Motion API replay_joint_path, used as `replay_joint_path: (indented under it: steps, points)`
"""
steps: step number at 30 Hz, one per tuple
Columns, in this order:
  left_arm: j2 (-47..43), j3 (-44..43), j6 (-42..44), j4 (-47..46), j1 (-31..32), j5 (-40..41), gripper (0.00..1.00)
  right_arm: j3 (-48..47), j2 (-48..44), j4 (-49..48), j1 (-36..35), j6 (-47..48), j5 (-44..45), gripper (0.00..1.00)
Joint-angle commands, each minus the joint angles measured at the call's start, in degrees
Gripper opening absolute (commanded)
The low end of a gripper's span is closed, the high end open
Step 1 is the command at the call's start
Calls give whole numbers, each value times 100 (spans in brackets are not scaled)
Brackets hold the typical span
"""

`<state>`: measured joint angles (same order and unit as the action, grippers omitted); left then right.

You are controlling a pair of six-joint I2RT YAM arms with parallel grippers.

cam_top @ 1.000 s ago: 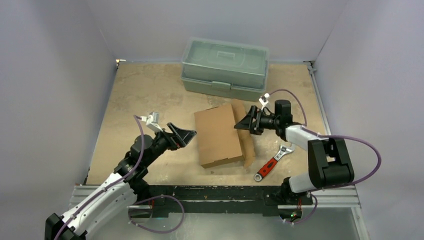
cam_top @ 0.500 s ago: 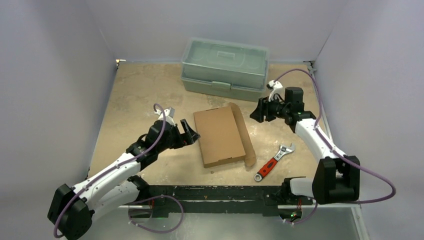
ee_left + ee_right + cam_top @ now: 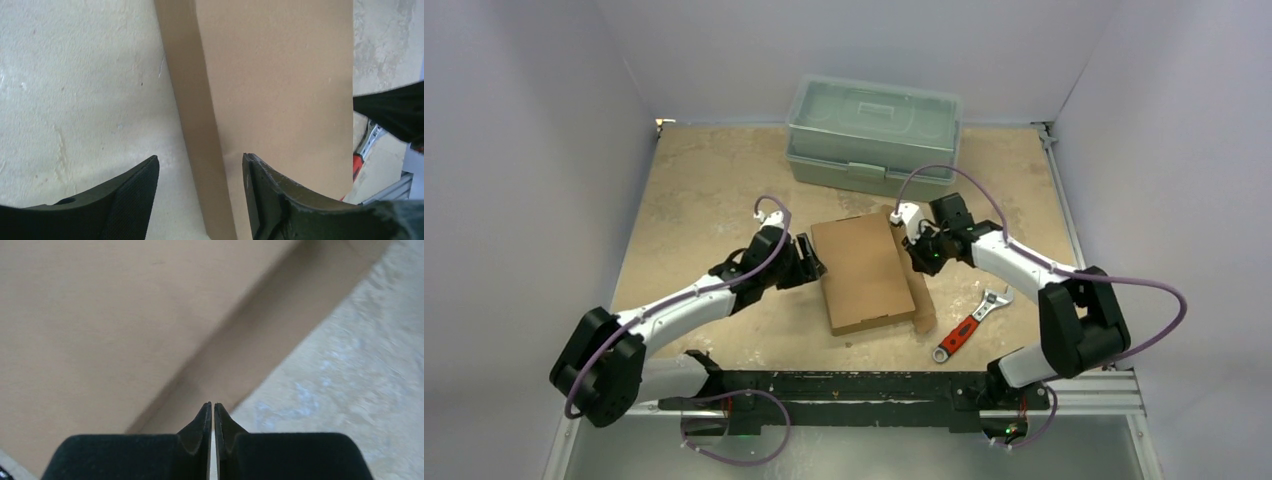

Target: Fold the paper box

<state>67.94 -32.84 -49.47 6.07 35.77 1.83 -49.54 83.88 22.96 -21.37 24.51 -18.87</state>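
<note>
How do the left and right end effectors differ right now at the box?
The left end effector is open; the right end effector is shut, fingertips together with nothing seen between them. The left sits at the left edge of the box, its fingers straddling the side wall; the right sits at the right edge, over the flap. Both are black, two-fingered and close to the box; neither clamps cardboard.

We see a worn tan table top [image 3: 704, 190]; plain pale lilac walls [image 3: 864, 40] rise behind it and on both sides, metal rail [image 3: 1104, 398] along its near edge.
</note>
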Motion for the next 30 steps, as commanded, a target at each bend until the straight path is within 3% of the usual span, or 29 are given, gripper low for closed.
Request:
replay_joint_path:
  steps: [1, 5, 10, 17, 21, 24, 27, 30]
  points:
    - [482, -599, 93, -516, 9, 267, 56, -79, -99, 167, -581, 342, 79, 6]
    - [1033, -940, 269, -410, -130, 414, 51, -233, 37, 296, -868, 328, -420, 5]
    - [1480, -1181, 550, -490, -743, 90, 41, -363, 187, 129, -1343, 172, -645, 5]
    - [2406, -2413, 1266, -15, -1274, -737, 38, -1013, 833, -73, -1557, -122, -1239, 11]
    - [2672, -2973, 1561, 419, -1409, -583, 36, -1048, 615, 208, -1535, 133, -1007, 15]
    - [2178, -2917, 1708, 452, -1507, -249, 38, -551, -193, 349, -1503, 657, -651, 25]
    - [1296, -2629, 1877, 400, -1515, -9, 46, -56, -1212, 467, -1438, 1245, -710, 37]
    - [406, -2239, 1906, 391, -1518, 17, 59, 420, -2224, 544, -1404, 1822, -1386, 62]
